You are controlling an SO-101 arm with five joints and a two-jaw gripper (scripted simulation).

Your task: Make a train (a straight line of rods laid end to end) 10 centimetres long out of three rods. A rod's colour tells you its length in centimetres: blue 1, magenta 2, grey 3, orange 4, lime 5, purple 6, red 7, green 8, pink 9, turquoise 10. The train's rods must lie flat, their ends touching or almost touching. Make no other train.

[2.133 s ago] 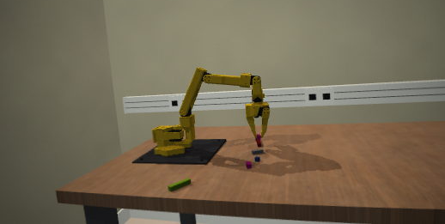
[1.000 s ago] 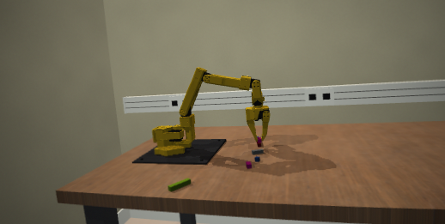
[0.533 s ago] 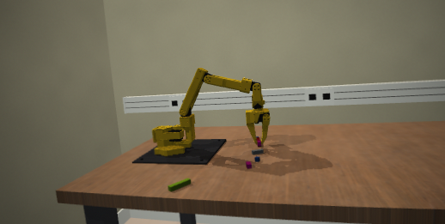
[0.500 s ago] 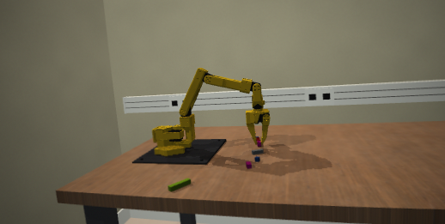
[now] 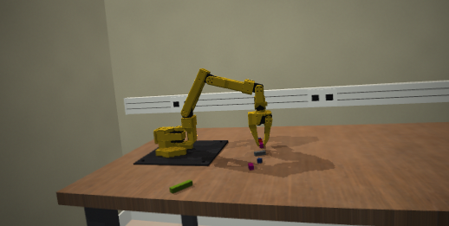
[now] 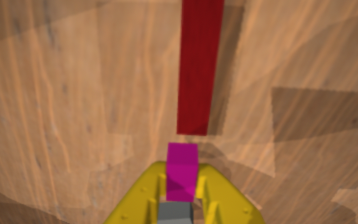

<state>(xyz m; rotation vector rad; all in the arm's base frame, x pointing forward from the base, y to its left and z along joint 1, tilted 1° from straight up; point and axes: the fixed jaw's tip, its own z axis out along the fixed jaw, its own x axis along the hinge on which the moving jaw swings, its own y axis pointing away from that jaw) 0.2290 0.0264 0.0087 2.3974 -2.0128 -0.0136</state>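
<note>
My gripper (image 5: 262, 143) is shut on a magenta rod (image 6: 182, 171), which it holds low over the table; the rod also shows in the exterior view (image 5: 261, 142). In the wrist view a red rod (image 6: 199, 65) lies flat straight ahead. Its near end is just beyond the magenta rod's far end, roughly in line, with a small gap. A grey rod (image 6: 176, 212) shows under the jaws, and it lies on the table just in front of the gripper in the exterior view (image 5: 260, 152). A blue rod (image 5: 259, 160) lies a little nearer the front.
A second magenta rod (image 5: 250, 166) lies left of the blue one. A lime-green rod (image 5: 180, 186) lies alone near the table's front left edge. The arm's base stands on a black plate (image 5: 184, 152) at the left. A white rail runs along the wall behind.
</note>
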